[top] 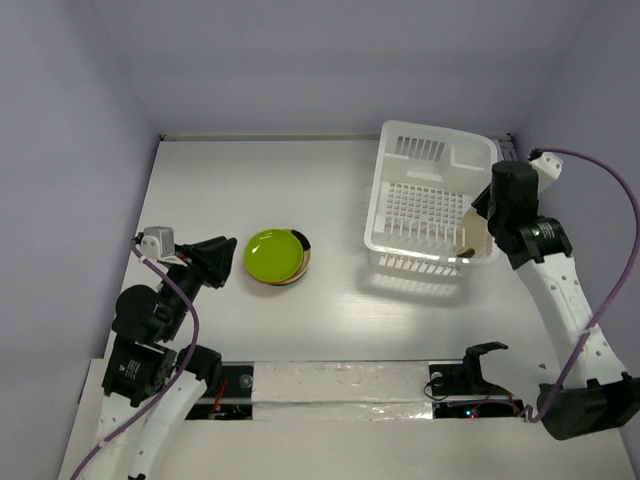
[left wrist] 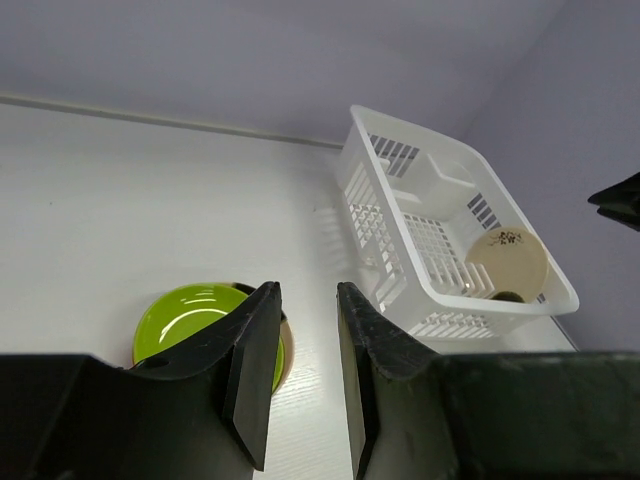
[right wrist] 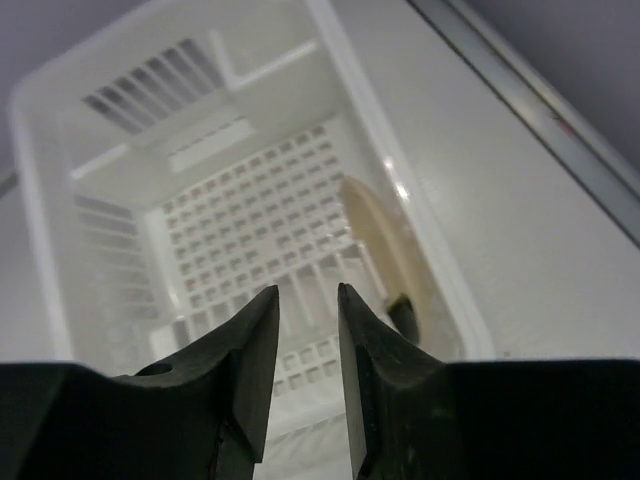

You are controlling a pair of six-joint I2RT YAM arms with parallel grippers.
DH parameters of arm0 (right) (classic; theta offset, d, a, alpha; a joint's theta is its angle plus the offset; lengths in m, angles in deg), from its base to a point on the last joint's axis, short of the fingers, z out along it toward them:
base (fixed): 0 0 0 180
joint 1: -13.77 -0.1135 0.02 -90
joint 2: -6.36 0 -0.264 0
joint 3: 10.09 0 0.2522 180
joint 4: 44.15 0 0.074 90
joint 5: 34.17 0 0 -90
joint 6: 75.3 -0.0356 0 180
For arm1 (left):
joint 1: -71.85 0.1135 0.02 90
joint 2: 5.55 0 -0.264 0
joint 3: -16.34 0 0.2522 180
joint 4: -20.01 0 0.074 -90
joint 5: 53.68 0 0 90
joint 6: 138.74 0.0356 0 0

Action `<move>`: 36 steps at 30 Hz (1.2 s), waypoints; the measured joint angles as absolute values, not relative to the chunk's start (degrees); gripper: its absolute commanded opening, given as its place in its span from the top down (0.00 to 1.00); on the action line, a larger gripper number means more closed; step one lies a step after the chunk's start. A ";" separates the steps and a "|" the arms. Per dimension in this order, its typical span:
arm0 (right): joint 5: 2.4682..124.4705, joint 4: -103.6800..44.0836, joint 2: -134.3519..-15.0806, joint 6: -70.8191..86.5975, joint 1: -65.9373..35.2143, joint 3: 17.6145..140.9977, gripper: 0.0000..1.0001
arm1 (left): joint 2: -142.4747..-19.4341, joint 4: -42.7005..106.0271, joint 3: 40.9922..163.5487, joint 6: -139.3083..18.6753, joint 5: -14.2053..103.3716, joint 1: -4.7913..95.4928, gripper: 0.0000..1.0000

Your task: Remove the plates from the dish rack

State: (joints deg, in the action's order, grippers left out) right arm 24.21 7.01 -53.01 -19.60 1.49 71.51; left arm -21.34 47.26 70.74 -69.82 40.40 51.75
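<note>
The last cream plate point(top: 474, 238) in the dish rack point(top: 425, 160) is approached by the right gripper point(right wrist: 308, 345) (fingers barely parted, empty), so a wider opening seems needed

Pretty bare setup otherwise. Everything sits on a white table point(top: 250, 190) with a faint wood-grain look, boxed in by plain pale lavender walls point(top: 60, 120) on the left, far and right sides. Along the far edge, where the table meets the back wall, there's a thin grey strip point(top: 270, 138). At the near edge a wide band of shiny silver tape point(top: 340, 390) runs left to right, a bit wrinkled and catching the light. At each end of the tape there's a dark cutout, with red bits showing inside, though it's too small to tell what they are. A purple cable point(top: 610, 190) loops along the right side.
</note>
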 measured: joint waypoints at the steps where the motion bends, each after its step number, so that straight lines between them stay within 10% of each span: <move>1: 24.17 8.85 -54.30 -18.68 3.57 72.18 0.63 | -21.12 47.24 70.74 -69.82 40.46 51.75 0.73; 23: 24.10 22.84 -77.84 -8.98 9.49 79.42 0.62 | -19.20 46.94 70.74 -69.80 42.34 51.77 0.73; 36: 18.66 24.54 -81.51 -4.34 9.49 80.47 0.90 | -19.13 46.94 70.74 -69.80 42.32 51.80 0.73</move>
